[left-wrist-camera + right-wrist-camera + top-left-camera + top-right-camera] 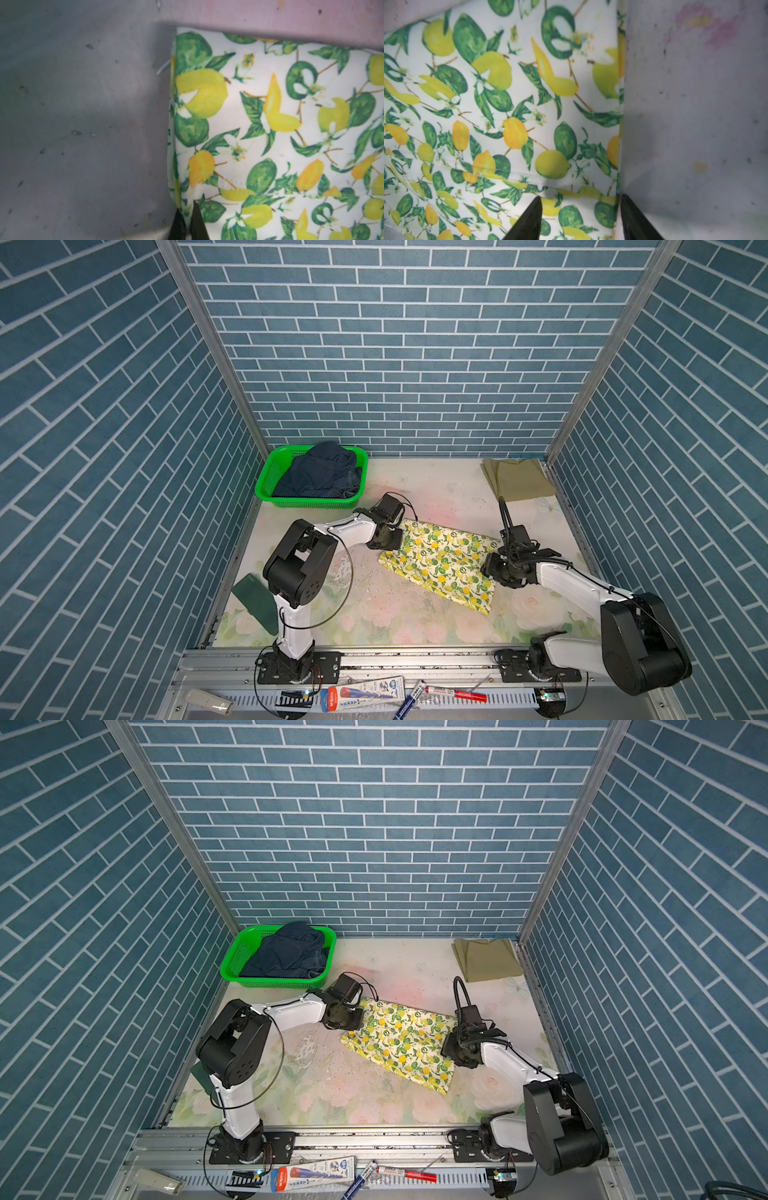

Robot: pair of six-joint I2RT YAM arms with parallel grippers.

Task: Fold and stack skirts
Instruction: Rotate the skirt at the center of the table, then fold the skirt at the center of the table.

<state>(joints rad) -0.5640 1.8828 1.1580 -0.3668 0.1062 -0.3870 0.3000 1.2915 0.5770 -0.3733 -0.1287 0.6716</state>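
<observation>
1. At the far left edge of the pale floral-printed table top (395, 614), I see a dark green flat sheet (253, 605), partly hidden by the left arm.
2. Behind it, in the back left corner, the bright green plastic mesh basket (266, 485) holds the dark navy denim skirt (320, 472), which is bunched up and rises a little above the rim.
3. Just right of the basket, my left gripper (187, 205) is down at the left end of the cream skirt printed with yellow lemons and green leaves (440, 564). In the left wrist view its two black fingers (197, 220) are clenched, with a thin strip of that skirt's edge pinched between them.
4. This printed skirt lies folded flat and slanted in the middle of the table, well apart from the other two skirts.
5. At its right end my right gripper (580, 196) is released. The jaws stand apart, one finger (529, 218) over the print and the other over bare table just beside the cloth's edge. I cannot tell whether they touch the cloth.
6. In the back right corner, the plain olive-khaki skirt (517, 479) lies folded flat by the wall.
</observation>
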